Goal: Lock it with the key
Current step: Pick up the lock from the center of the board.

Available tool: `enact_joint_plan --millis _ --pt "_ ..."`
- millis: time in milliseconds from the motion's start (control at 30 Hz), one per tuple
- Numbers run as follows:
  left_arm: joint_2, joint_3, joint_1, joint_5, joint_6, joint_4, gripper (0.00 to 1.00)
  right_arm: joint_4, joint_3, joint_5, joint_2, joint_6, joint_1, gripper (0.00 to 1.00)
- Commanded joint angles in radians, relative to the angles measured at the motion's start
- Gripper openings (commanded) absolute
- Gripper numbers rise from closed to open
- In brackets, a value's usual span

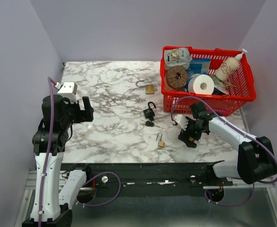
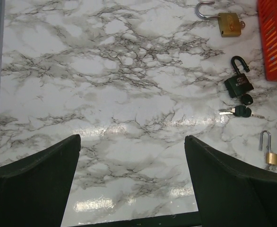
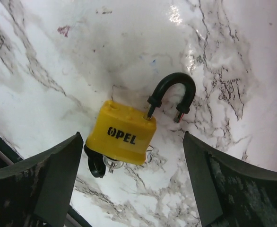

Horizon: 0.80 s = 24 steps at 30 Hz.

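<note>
The right gripper [image 3: 132, 142] hangs wide open over the yellow padlock [image 3: 122, 135], one finger on either side, neither touching it; the padlock lies flat on the table [image 1: 110, 94] just on the near side of the red basket [image 1: 202, 103], its shackle [image 3: 174, 92] sprung open and a key [image 3: 103, 164] in its base; the left gripper [image 2: 131, 142] is also wide and empty, above the table well left of the basket.

Red basket [image 1: 204, 102] w/ tape roll [image 1: 204, 85], bottle [image 1: 227, 69].
</note>
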Motion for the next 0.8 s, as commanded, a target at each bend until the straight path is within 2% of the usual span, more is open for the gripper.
enact_joint_plan --millis 0,200,333,467,600,633,667,700,767 --pt "-0.018 -0.011 0.006 -0.027 -0.036 0.041 0.99 0.007 -0.002 -0.010 0.029 0.115 0.025 0.93" --pt "-0.064 -0.063 0.006 -0.101 -0.048 0.104 0.99 0.046 -0.068 0.011 0.017 0.187 0.080 0.82" --pt "-0.090 -0.084 0.006 -0.069 -0.021 0.121 0.99 0.089 -0.085 0.041 0.037 0.216 0.092 0.74" --pt "-0.046 -0.051 0.006 -0.017 0.030 0.053 0.99 0.074 -0.065 0.036 0.033 0.225 0.092 0.50" --pt "0.002 -0.003 0.006 0.147 0.118 -0.014 0.99 -0.064 0.042 -0.103 -0.048 0.238 0.100 0.34" --pt "-0.007 -0.006 0.006 0.190 0.163 -0.013 0.99 -0.123 0.064 -0.182 -0.066 0.241 0.105 0.31" --pt "-0.019 -0.014 0.006 0.309 0.198 -0.008 0.99 -0.142 0.114 -0.215 -0.087 0.225 0.109 0.25" --pt "-0.035 -0.023 0.006 0.368 0.271 -0.005 0.99 -0.148 0.133 -0.234 -0.118 0.239 0.132 0.22" --pt "-0.087 -0.061 0.006 0.476 0.323 0.019 0.99 -0.202 0.188 -0.303 -0.126 0.245 0.155 0.14"
